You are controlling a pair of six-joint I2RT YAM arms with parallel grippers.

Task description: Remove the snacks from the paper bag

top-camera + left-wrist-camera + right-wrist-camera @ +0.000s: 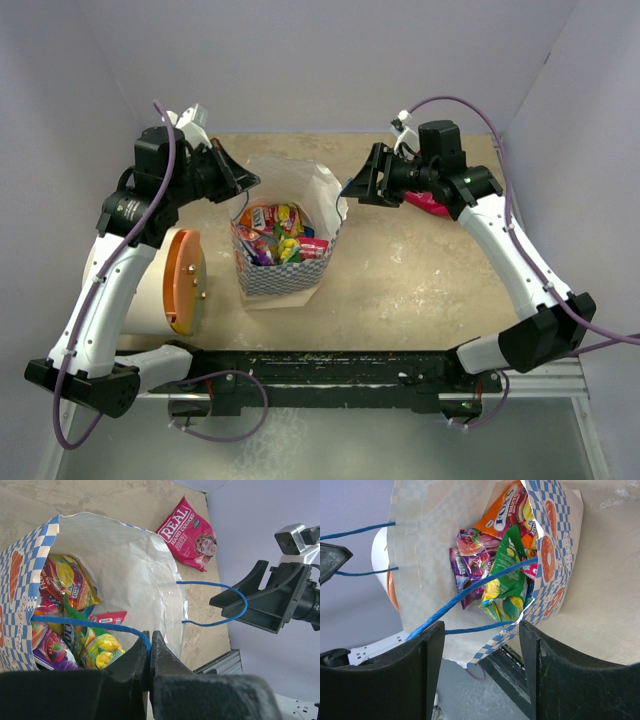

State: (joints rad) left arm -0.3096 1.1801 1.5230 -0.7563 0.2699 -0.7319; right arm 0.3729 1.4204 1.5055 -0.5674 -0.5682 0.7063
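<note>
Beige table [420, 290] carries the paper bag [283, 278], standing open mid-table, the snacks [280, 238] heaped inside. A red packet [189, 532] lies outside it. The left gripper [150, 652] pinches a blue cord handle [90, 625]. The right gripper [481, 630] gapes, the second handle [470, 592] crossing between its fingers.

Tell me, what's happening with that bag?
Left gripper: jaws shut on a blue handle. Right gripper: jaws open at the other handle. Paper bag upright, snacks inside; one red packet out. Nothing in the way.
</note>
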